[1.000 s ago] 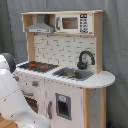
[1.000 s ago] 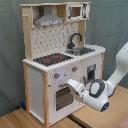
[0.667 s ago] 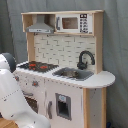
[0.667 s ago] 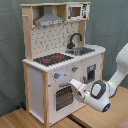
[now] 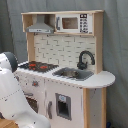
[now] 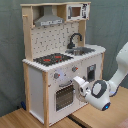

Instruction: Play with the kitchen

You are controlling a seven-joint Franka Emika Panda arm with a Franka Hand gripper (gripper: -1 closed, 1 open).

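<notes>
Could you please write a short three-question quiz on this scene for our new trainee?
1. True or false: in both exterior views, the faucet stands beside the sink.
2. What sits at the kitchen's top beside the hood? A) microwave B) kettle C) clock
3. In the second exterior view, which kitchen part is the gripper nearest to?

Key: 1. True. 2. A, the microwave. 3. The oven door, just below the knobs.

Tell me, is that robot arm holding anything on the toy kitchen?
It cannot be told: the gripper is at the kitchen front beside the oven door.
</notes>
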